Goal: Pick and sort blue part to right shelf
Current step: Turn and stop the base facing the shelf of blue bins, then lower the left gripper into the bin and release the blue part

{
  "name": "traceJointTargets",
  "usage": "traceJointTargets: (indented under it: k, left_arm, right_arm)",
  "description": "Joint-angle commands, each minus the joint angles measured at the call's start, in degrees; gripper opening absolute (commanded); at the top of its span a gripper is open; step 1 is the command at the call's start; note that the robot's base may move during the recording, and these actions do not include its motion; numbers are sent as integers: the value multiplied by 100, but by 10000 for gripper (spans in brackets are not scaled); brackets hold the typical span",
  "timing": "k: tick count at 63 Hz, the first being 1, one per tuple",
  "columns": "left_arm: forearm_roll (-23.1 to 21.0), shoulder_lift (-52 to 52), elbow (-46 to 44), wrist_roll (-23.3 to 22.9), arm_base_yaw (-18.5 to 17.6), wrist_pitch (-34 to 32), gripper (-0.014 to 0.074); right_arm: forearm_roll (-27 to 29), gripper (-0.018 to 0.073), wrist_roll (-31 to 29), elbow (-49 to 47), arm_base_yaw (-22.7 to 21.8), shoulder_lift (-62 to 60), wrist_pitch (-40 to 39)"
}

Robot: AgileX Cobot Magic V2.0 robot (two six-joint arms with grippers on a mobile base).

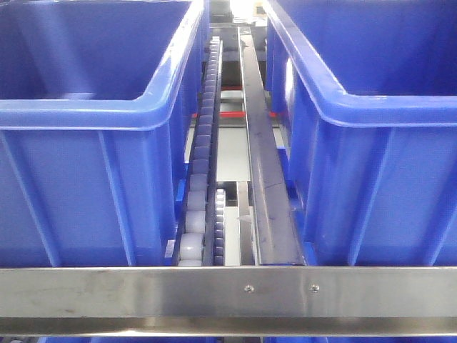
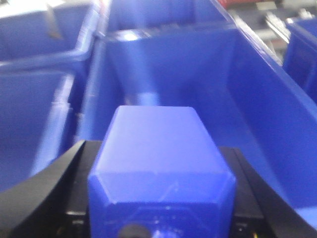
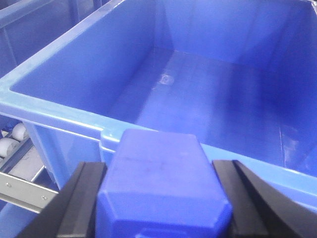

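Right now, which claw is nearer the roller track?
Right. The right claw sits just before a bin's front rim, the roller track close at its lower left. The left claw points into another bin; no rollers show in its view.

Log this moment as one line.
left claw: grips blue part over open bin | right claw: grips second blue part at wide bin near rim

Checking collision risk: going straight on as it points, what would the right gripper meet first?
Likely the near rim of the blue bin, just past the held blue part; depth is unclear.
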Motion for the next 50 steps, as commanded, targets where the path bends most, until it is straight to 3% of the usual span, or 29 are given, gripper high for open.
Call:
traceJointTargets:
  k: [1, 9, 31, 50]
  left_arm:
    - [-393, 912, -609, 74, 11, -463, 314]
    - [-647, 2026, -1102, 74, 11, -463, 314]
    - [-660, 5153, -2581, 74, 11, -381, 314]
    - [-741, 7809, -4344, 74, 11, 1132, 314]
  right_arm:
    - [-109, 197, -31, -164, 16, 23, -520]
    - [-109, 197, -31, -164, 16, 23, -520]
    - [-109, 197, -31, -164, 16, 23, -520]
    - [-128, 197, -42, -164, 16, 23, -520]
